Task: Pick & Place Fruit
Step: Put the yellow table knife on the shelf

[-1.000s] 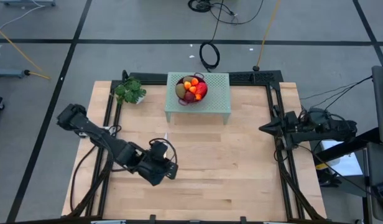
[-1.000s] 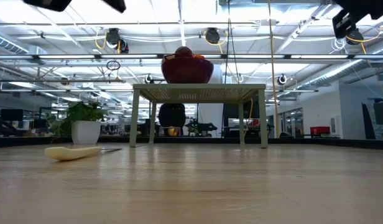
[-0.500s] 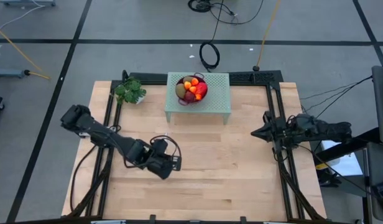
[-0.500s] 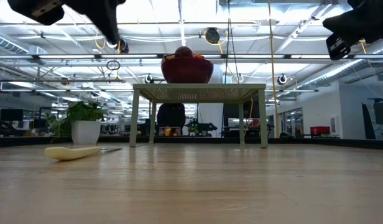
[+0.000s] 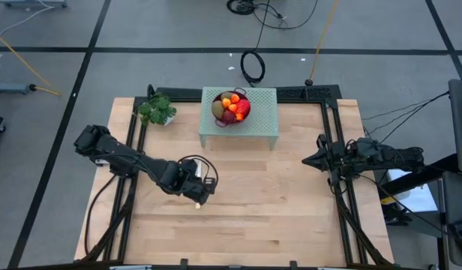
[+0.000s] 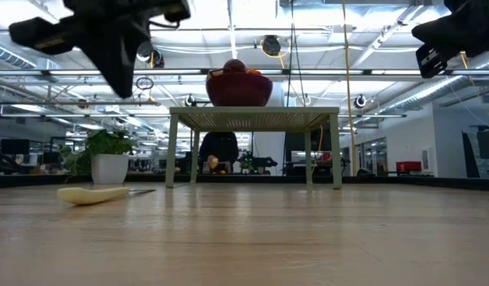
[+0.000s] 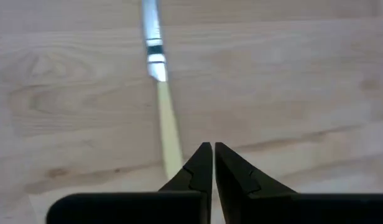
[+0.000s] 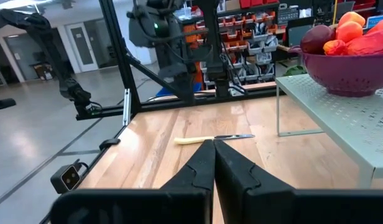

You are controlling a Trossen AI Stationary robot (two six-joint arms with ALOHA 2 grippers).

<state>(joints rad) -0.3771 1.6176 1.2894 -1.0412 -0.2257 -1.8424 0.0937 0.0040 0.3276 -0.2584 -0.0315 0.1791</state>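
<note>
The fruit (image 5: pixel 232 106) lies heaped in a purple-red colander bowl (image 6: pixel 239 87) on a small pale green perforated table (image 5: pixel 262 120). I make out a brown-green oval, orange-red pieces and a red-yellow piece (image 8: pixel 372 42). My left gripper (image 7: pixel 212 155) is shut and points down, hovering above the wood beside a yellow-handled knife (image 7: pixel 168 130). In the low view it hangs high (image 6: pixel 109 48), clear of the knife (image 6: pixel 94 194). My right gripper (image 8: pixel 213 149) is shut and waits in the air at the table's right side (image 5: pixel 310 159), pointing left.
A potted green plant (image 5: pixel 157 110) stands at the far left corner, left of the green table. Black frame rails (image 5: pixel 334 172) run along the left and right sides. Bare wood (image 5: pixel 276 202) lies between the two arms.
My left gripper has moved toward the far edge and come down, ending over the knife with its fingers pointing down. My right gripper has shifted a little toward the table's left and lowered, then held still. The fruit and knife have stayed put.
</note>
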